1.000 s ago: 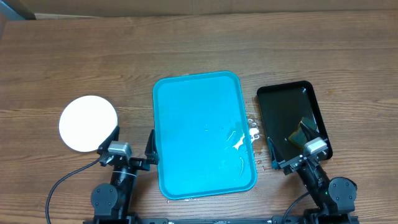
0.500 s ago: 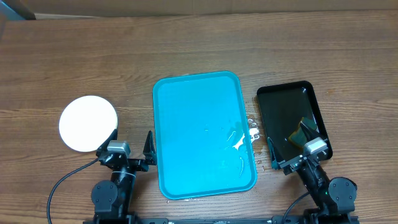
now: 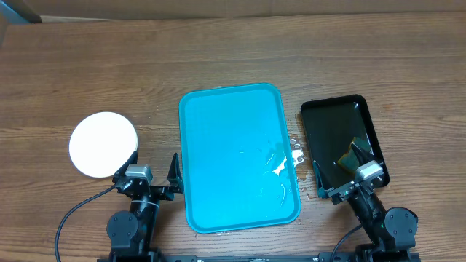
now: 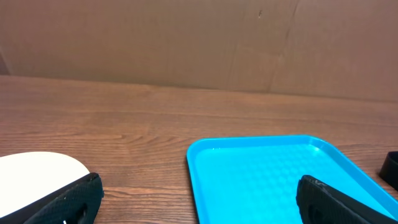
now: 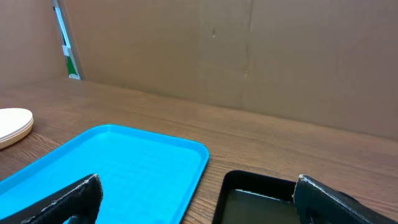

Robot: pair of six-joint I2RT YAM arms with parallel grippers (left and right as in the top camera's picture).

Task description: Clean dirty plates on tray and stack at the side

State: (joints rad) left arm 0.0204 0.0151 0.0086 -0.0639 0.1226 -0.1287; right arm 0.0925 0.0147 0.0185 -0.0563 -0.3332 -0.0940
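Little changed beside the tray (image 3: 237, 156)
I had drawn the left pincer (image 3: 153, 164) back slightly; it and the right pincer (image 3: 338, 164) stayed wide open, holding nothing.

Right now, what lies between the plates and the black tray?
In the overhead view, the turquoise tray lies between the plates and the black tray; the table shows either side of it, with wet spots toward the black tray.
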